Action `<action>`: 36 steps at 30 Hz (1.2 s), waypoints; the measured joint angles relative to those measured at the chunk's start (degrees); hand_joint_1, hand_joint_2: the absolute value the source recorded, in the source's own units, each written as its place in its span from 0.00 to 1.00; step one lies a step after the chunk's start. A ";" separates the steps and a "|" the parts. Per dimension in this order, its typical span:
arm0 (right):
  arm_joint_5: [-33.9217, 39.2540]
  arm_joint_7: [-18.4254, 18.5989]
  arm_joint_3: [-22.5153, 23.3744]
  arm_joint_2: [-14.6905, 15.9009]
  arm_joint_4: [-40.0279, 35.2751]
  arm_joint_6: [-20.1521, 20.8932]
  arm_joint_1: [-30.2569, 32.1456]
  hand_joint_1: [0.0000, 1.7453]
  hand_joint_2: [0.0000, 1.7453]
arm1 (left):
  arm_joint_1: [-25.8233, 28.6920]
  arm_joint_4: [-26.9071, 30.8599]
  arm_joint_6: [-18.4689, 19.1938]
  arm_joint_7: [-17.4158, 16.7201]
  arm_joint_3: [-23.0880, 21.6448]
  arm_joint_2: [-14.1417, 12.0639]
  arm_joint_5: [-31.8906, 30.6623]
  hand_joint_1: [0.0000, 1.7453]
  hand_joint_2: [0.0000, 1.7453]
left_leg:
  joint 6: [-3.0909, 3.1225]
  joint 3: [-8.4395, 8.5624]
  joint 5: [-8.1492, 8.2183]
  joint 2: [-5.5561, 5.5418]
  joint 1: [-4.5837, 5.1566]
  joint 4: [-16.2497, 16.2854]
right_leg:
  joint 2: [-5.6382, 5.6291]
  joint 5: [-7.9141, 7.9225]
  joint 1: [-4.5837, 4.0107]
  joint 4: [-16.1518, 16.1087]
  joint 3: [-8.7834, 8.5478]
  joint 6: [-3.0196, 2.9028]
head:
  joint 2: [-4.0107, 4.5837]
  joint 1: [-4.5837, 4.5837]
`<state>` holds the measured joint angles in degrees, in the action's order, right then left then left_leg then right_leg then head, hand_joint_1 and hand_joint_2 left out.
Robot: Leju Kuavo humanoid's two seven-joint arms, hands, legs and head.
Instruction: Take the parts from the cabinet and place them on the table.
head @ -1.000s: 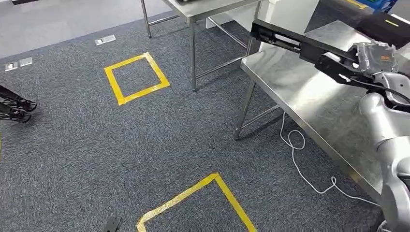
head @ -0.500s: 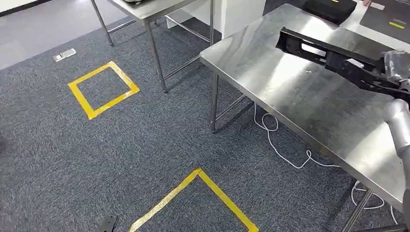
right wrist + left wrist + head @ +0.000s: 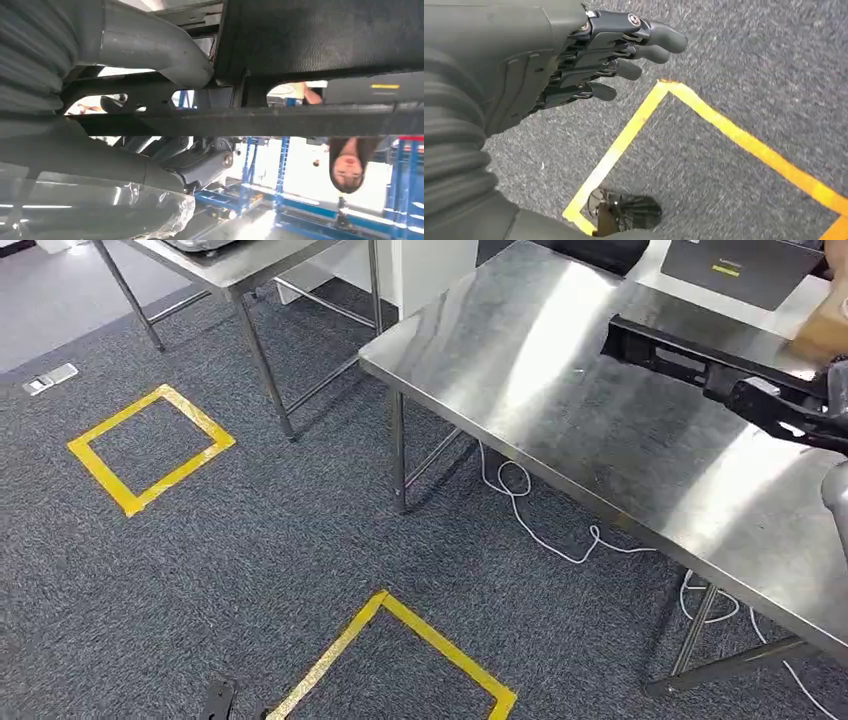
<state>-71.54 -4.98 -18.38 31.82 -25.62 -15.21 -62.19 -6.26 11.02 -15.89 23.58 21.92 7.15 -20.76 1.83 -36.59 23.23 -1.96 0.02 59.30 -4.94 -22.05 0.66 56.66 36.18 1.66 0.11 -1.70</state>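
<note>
Floor: grey carpet (image 3: 250, 570) is marked with yellow tape squares (image 3: 150, 448); a white cable (image 3: 540, 530) is seen trailing under the table.
Table: a steel table (image 3: 560, 370) is seen at the right of the head view, with a second steel table (image 3: 225, 265) behind it, well apart.
Part: a long black frame part (image 3: 720, 375) is held above the steel table top at the right edge of the head view; whether it touches the top cannot be told.
Right hand: the right hand (image 3: 150, 65) is seen in the right wrist view with its thick thumb curled over a bar of the part and darker fingers (image 3: 200, 165) on the other side, so the part is gripped.
Left hand: the left hand (image 3: 589, 60) hangs above the carpet and a corner of yellow tape; its fingers are extended side by side and nothing is held.
Writing: a dark flat case (image 3: 740, 265) at the far end of the table carries a small yellow label, too small to be read; the word Lenovo can be read just above it.
Background: blue racking (image 3: 280, 165) and a person (image 3: 347, 165) are seen past the part in the right wrist view.
</note>
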 joint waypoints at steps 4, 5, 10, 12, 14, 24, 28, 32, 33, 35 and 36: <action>-0.11 -0.33 0.00 0.24 0.00 0.02 -0.01 1.00 1.00 | -0.04 0.02 0.00 0.04 0.07 0.04 0.00 0.00 1.00 | 0.56 -0.40 -0.40 -0.50 0.14 0.00 | 0.56 0.18 0.11 -0.19 0.12 0.28 | 0.00 0.04; -0.11 -0.76 0.00 0.16 0.00 0.02 -0.01 1.00 1.00 | -0.04 0.00 0.00 0.07 0.11 0.09 0.00 0.00 1.00 | 0.68 -0.50 -0.47 -0.57 0.14 0.00 | 0.62 0.26 0.11 -0.23 0.13 0.39 | 0.00 0.04; 0.61 -4.64 -0.02 -1.90 0.00 -0.02 0.03 1.00 1.00 | -0.07 0.04 -3.12 3.08 0.52 0.22 -0.37 0.00 1.00 | 0.94 -0.76 -0.77 -0.56 0.20 0.00 | 0.73 0.55 0.21 -0.29 0.39 0.76 | 0.00 0.00; 0.41 -5.16 -0.11 -3.12 0.00 -0.37 0.13 1.00 1.00 | -0.19 0.07 -4.32 3.98 0.68 0.37 -0.48 0.00 1.00 | 0.93 -0.84 -0.93 -0.60 0.21 0.00 | 0.73 0.64 0.23 -0.29 0.52 0.87 | 0.00 0.02; 0.37 -5.14 -0.24 -3.91 0.00 -0.78 0.21 1.00 1.00 | -0.18 0.06 -3.88 4.31 0.87 0.50 -0.57 0.00 1.00 | 0.95 -0.94 -1.01 -0.68 0.21 0.00 | 0.76 0.68 0.23 -0.29 0.57 0.92 | 0.00 0.02; -0.11 -3.10 -0.72 -5.99 0.00 -1.46 0.17 1.00 1.00 | -0.07 0.04 2.21 -0.91 1.64 0.52 -0.94 0.00 1.00 | 0.92 -0.99 -1.08 -0.76 0.16 -0.01 | 0.88 0.70 0.22 -0.26 0.59 0.93 | 0.00 0.00; -0.22 -2.91 -0.90 -6.38 0.04 -1.46 0.14 1.00 1.00 | -0.09 0.02 3.21 -2.23 1.62 0.52 -1.46 0.00 1.00 | 1.00 -1.04 -1.03 -0.75 0.29 0.14 | 0.87 0.80 0.27 -0.49 0.46 1.06 | 0.00 0.02; -0.55 -2.40 -1.05 -6.25 0.11 -1.51 -0.25 1.00 1.00 | -0.20 0.04 3.39 -2.10 1.64 0.63 -1.64 0.00 1.00 | 2.51 0.57 -1.94 -0.13 -0.50 -2.28 | 3.25 -0.80 0.29 1.97 1.85 1.16 | 0.00 0.18; -0.57 -2.34 -1.05 -6.23 0.15 -1.51 -0.52 1.00 1.00 | -0.20 0.04 3.39 -2.08 1.64 0.63 -1.62 0.00 1.00 | 2.49 0.56 -1.93 0.10 -0.51 -2.28 | 3.82 -2.53 0.52 5.72 3.67 0.94 | 0.00 0.31; -0.59 -2.23 -1.07 -6.27 0.26 -1.51 -0.48 1.00 1.00 | -0.14 0.04 3.39 -2.08 1.64 0.68 -1.62 0.00 1.00 | 2.44 0.50 -1.82 0.59 -0.55 -2.25 | 4.11 -6.04 0.78 15.28 8.54 0.98 | 0.00 0.31; -0.65 -2.14 -1.07 -6.30 0.37 -1.51 -0.36 1.00 1.00 | -0.09 0.04 3.45 -2.08 1.64 0.68 -1.62 0.00 1.00 | 2.28 0.49 -1.73 0.80 -0.61 -2.22 | 4.17 -6.43 0.97 17.52 9.66 1.45 | 0.00 0.29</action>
<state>-72.19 -7.13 -19.45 25.53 -25.24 -16.72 -62.55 -6.36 11.06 -12.44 21.51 23.56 7.82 -22.38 4.12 -36.10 21.49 -1.16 -0.59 57.09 -0.77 -28.48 1.63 74.18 45.84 3.12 0.11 -1.42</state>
